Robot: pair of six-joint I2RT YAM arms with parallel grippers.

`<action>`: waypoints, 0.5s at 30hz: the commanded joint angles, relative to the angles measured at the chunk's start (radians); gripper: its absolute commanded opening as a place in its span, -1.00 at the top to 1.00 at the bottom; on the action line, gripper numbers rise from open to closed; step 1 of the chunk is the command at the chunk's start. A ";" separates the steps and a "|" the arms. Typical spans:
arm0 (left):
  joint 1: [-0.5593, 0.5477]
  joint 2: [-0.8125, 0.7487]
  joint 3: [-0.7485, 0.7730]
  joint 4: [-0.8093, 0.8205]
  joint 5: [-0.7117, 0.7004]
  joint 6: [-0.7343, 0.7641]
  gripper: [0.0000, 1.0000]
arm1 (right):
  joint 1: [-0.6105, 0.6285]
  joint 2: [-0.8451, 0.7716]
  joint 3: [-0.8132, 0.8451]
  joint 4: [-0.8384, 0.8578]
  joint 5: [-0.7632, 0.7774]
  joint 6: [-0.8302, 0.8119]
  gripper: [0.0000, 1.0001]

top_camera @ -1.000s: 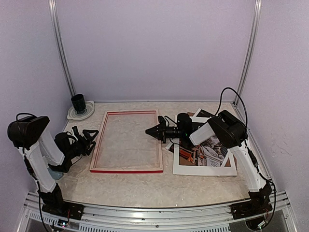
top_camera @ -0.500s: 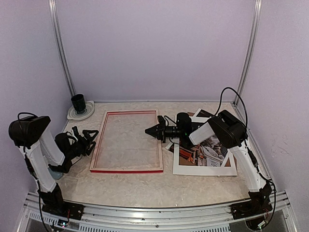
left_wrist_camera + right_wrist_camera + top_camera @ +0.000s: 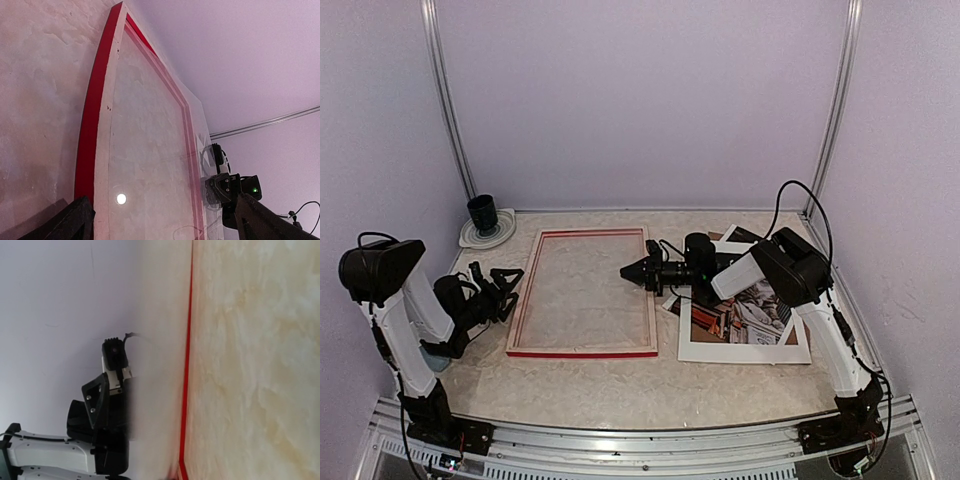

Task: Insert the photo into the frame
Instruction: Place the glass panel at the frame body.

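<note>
2 grippers flank the frame (image 3: 582, 351): the left gripper (image 3: 510, 290), jaws spread, just left of it, the right gripper (image 3: 628, 270), jaws seemingly pressed together, over its right rail, where a drag could skew it; the photo (image 3: 742, 320) lies right of it under the mat board (image 3: 740, 353).

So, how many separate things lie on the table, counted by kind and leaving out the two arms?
Red frame: 1
Photo: 1
White mat board: 1
Black cup: 1
White dish under the cup: 1
Pale blue item by the left arm: 1
Total: 6
</note>
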 commanded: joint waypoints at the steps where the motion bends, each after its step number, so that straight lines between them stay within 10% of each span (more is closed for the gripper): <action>1: -0.001 0.027 -0.012 -0.016 0.032 -0.008 -0.98 | 0.020 -0.004 0.026 -0.012 0.004 -0.027 0.76; 15: 0.001 0.027 -0.012 -0.012 0.035 -0.010 -0.98 | 0.020 -0.008 0.048 -0.063 0.012 -0.070 0.67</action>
